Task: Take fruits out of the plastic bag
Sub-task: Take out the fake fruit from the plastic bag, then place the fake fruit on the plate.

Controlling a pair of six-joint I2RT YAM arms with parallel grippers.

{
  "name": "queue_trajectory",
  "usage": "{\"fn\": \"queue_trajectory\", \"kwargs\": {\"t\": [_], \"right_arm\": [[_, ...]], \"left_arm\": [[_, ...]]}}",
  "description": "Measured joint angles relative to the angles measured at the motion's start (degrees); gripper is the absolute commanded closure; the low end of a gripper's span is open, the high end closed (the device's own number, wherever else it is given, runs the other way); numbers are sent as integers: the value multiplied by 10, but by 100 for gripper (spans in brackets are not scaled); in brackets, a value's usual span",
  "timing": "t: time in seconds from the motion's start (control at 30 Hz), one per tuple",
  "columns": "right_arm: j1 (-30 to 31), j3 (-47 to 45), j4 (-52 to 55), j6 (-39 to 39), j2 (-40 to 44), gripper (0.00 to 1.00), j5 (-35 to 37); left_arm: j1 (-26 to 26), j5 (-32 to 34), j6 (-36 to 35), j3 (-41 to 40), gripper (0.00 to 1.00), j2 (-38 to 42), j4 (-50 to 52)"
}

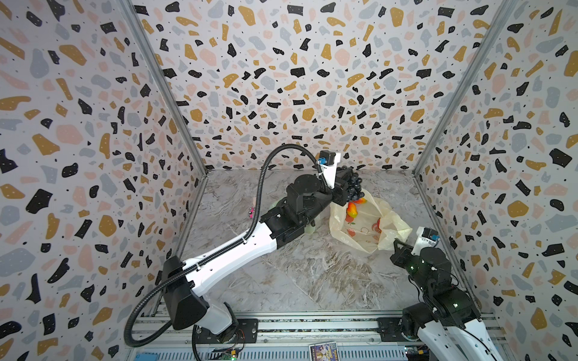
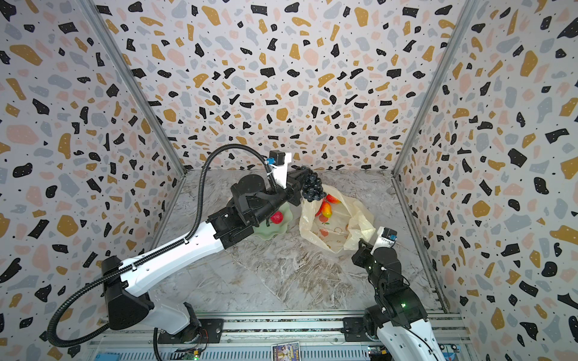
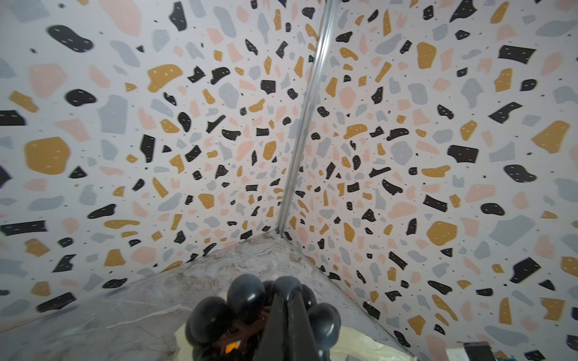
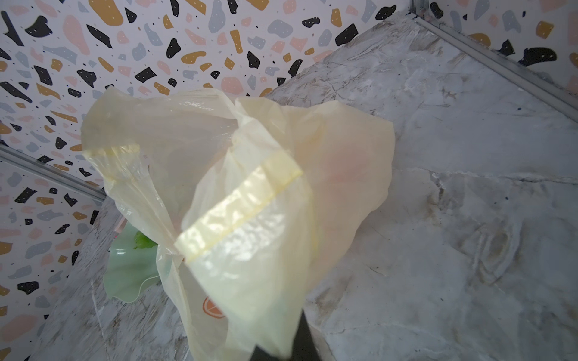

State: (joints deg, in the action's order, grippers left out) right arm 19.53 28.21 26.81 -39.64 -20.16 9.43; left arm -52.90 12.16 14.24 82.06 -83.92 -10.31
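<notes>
My left gripper (image 1: pixel 346 185) is shut on a black-purple grape bunch (image 1: pixel 355 187) (image 2: pixel 312 187), held in the air over the far end of the plastic bag (image 1: pixel 366 226) (image 2: pixel 336 229). In the left wrist view the dark grapes (image 3: pixel 247 300) bulge around the shut fingers (image 3: pixel 289 318). The pale-yellow bag lies open, with red-yellow peach-like fruits (image 1: pixel 353 210) (image 2: pixel 326 208) in its mouth. My right gripper (image 1: pixel 396 246) (image 2: pixel 360 246) is shut on the bag's near edge; the crinkled plastic (image 4: pixel 244 203) hides most of its jaws.
A pale green wavy plate (image 2: pixel 269 233) (image 4: pixel 128 272) sits left of the bag, partly under my left arm, with a red fruit (image 2: pixel 276 217) and something green (image 4: pixel 144 242) on it. A tiny pink trinket (image 1: pixel 251 212) lies near the left wall.
</notes>
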Motion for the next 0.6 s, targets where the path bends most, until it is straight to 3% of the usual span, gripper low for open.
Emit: {"fn": "queue_trajectory", "kwargs": {"t": [0.33, 0.6], "right_arm": [[1, -6, 52, -36, -18, 100, -43], [1, -10, 58, -31, -32, 100, -69]], "left_arm": [[71, 163, 26, -156, 100, 103, 4], [134, 199, 90, -246, 100, 118, 4]]}}
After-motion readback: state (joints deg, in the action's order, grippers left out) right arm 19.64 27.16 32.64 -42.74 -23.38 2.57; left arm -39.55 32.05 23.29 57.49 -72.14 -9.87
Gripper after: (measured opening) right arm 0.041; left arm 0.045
